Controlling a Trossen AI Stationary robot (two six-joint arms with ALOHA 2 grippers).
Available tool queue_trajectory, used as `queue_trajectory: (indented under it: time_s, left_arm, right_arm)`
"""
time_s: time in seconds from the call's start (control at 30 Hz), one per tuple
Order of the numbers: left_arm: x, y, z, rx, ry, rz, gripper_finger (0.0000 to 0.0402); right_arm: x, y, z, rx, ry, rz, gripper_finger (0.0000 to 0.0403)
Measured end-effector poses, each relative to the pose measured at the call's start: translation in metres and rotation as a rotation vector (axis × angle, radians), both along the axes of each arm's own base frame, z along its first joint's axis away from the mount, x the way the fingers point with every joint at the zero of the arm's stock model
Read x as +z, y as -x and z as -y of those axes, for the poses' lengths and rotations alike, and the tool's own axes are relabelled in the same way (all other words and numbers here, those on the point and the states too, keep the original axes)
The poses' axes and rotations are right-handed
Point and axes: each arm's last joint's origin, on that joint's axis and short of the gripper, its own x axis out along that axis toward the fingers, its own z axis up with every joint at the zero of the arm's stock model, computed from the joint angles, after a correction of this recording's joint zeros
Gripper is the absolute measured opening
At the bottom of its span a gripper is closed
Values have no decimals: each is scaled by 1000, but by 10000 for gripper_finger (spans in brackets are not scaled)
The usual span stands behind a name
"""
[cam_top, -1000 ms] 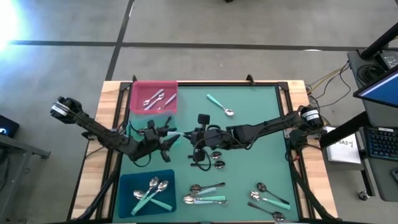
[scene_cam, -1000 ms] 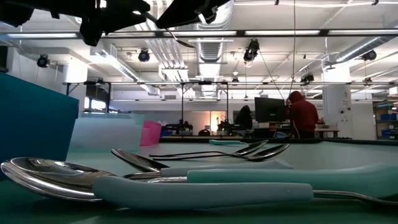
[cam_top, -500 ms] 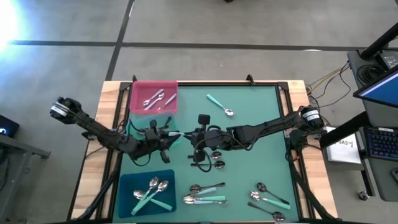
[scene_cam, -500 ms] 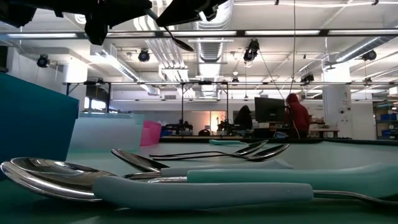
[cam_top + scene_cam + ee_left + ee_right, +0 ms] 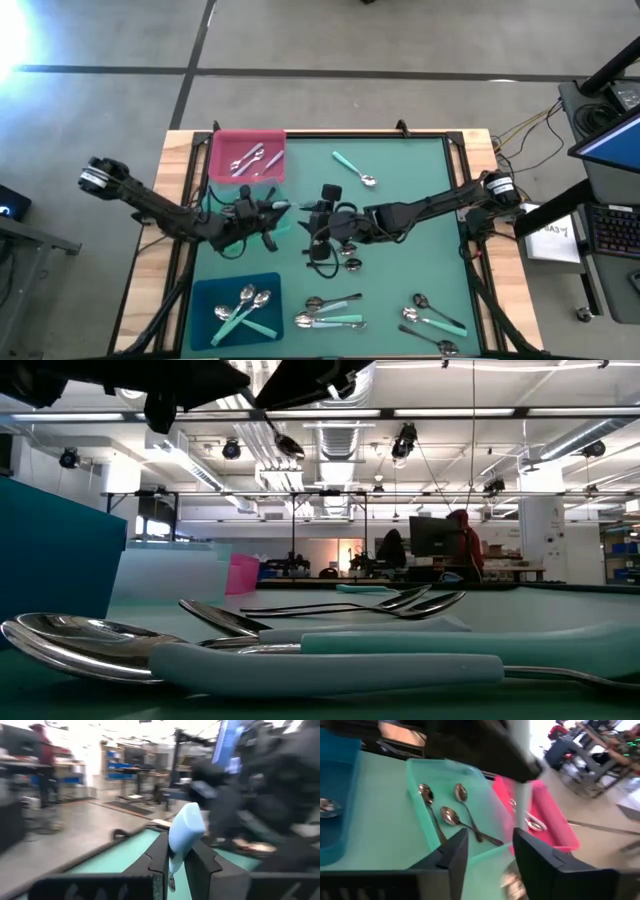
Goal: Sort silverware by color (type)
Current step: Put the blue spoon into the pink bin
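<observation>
Left fingers (image 5: 177, 865) clamp mint-handled spoon (image 5: 184, 832); right fingers (image 5: 487, 852) spread.

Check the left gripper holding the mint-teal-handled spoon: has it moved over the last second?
Yes. In the high view the left gripper with the mint-teal-handled spoon has shifted toward the pink tray, away from the blue tray.

My left arm reaches in from the left side, and its tool (image 5: 268, 212) is closed on something, above the middle of the worktop. My right arm reaches in from the right, and its tool (image 5: 318, 222) has the fingers (image 5: 452, 856) apart, near the left one.
</observation>
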Motion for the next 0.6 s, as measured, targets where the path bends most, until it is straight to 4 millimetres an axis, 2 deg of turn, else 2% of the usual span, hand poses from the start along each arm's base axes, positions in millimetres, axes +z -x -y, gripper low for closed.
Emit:
queue_trajectory:
  time_s: [0.13, 0.23, 0.5, 0.6]
  left_arm:
    - [-2, -3, -18, 99, -62, -68, 22]
    - [-3, -3, -40, 203, -99, -141, 22]
    - [-17, 12, -114, 508, -100, -403, 22]
    - [-23, 20, -140, 532, -63, -498, 22]
  right_arm:
    - [6, 8, 1, -56, 19, -18, 182]
    - [15, 16, 4, -101, -37, -4, 191]
    - [14, 42, 10, -252, -231, -100, 193]
    - [7, 50, 11, -322, -285, -172, 194]
